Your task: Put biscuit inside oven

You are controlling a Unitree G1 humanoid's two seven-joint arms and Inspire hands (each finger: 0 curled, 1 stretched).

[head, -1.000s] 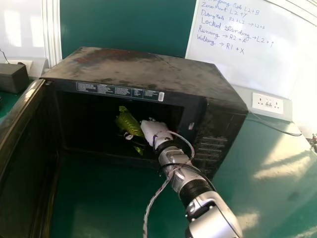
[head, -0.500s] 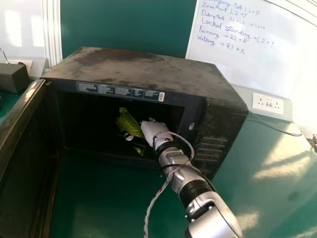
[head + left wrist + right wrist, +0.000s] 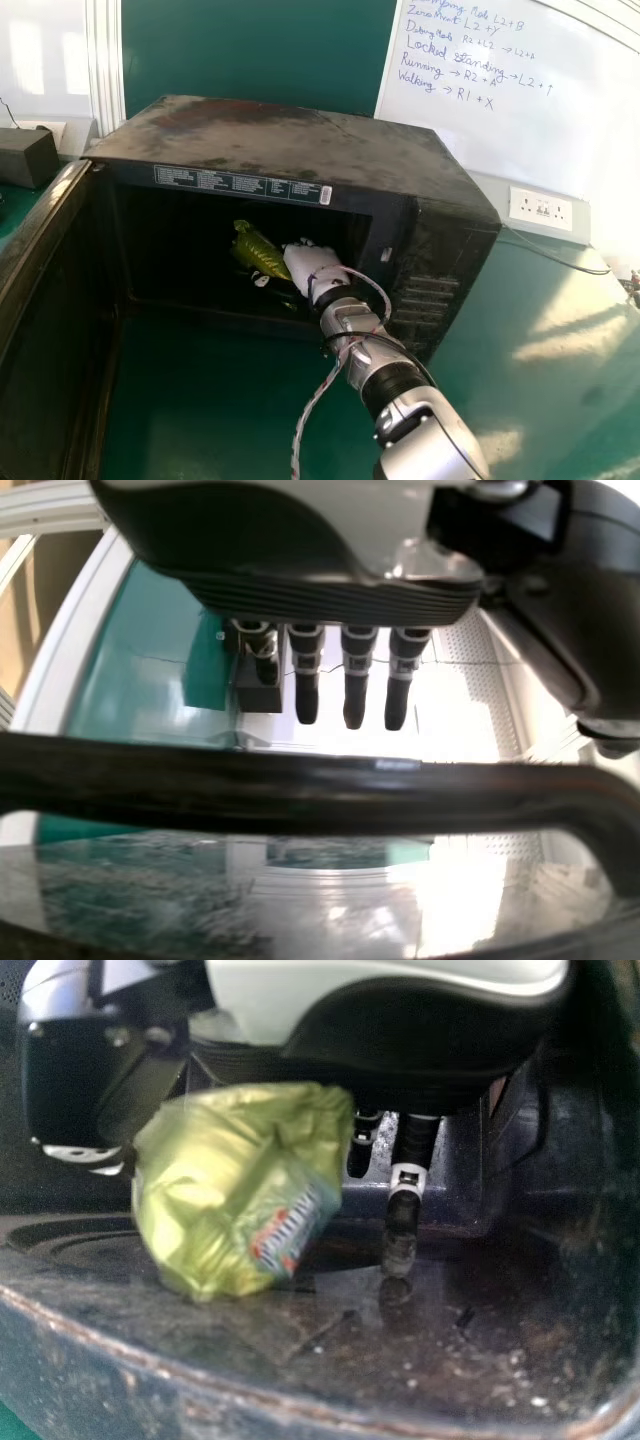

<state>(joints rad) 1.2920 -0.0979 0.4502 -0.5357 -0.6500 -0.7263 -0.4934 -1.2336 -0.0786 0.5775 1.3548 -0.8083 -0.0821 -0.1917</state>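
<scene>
Green worktop [image 3: 200, 400] lies below the oven [image 3: 300, 140]. The right hand's [image 3: 312, 268] visible fingers [image 3: 402, 1210] are straight, thumb spread wide, beside the biscuit packet [image 3: 225, 1190] inside. Release seems in hand; next, clear the packet, then withdraw. Left hand [image 3: 310, 540]: straight-fingered near the door [image 3: 50, 330].

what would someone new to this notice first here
Probably the shiny green biscuit packet, bright against the dark inside of the open oven, with the robot's white right hand right beside it. Next, the whiteboard with blue handwriting, behind the oven to the right.
</scene>
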